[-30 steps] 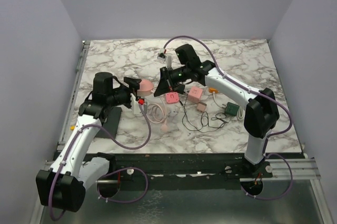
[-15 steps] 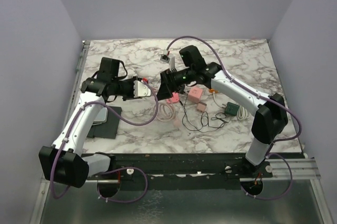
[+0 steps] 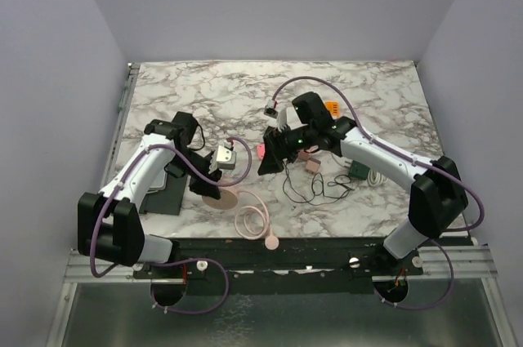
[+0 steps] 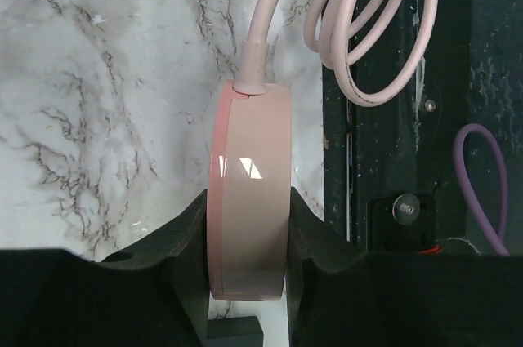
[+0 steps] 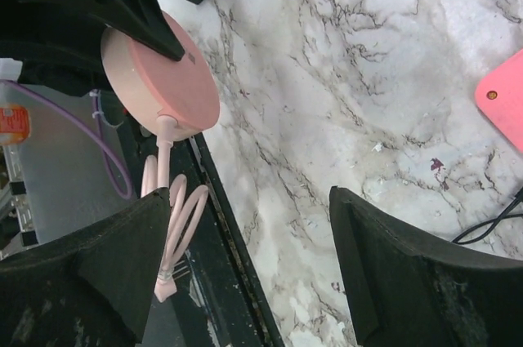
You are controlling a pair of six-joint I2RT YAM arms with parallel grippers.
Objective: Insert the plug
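Note:
A round pink disc with a pink cable coming out of its edge stands on edge between my left gripper's fingers, which are shut on its flat faces. From above, the disc hangs near the table's front edge. The cable coils over that edge and ends in a small pink plug. My right gripper hovers open over the marble right of the disc, nothing between its fingers. The right wrist view shows the disc, the cable and the plug.
A black pad lies under the left arm. Pink square blocks, a green adapter, thin black wires and an orange piece lie around the right arm. The black front rail borders the marble.
My left gripper has shut on the pink disc and swung it toward the front edge, the cable trailing over it. The right gripper has opened and drawn back to the right.

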